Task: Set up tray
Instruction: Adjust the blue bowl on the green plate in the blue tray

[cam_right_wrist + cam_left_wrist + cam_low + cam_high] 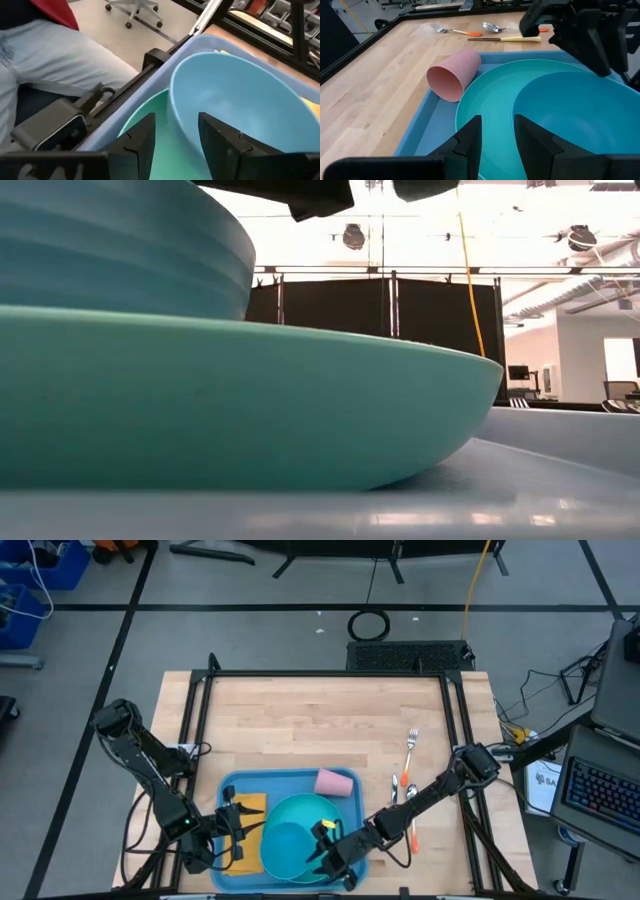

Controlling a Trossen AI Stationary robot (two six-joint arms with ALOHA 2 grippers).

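wooden tabletop (300, 720) in a black frame, workshop floor and cables beyond. blue tray (240, 786) sits at the near edge, carrying turquoise plate (330, 808), blue bowl (290, 845), tipped pink cup (335, 781) and orange napkin (250, 805). right claw (325, 845) released, hovering at the bowl's rim; left claw (235, 830) over the napkin, fingers apart, empty. risk: a nudge slides the bowl further off-centre. cutlery (408, 775) lies beside the tray.

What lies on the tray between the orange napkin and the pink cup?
In the high view, the turquoise plate carrying a blue bowl fills the tray between the napkin and the cup.
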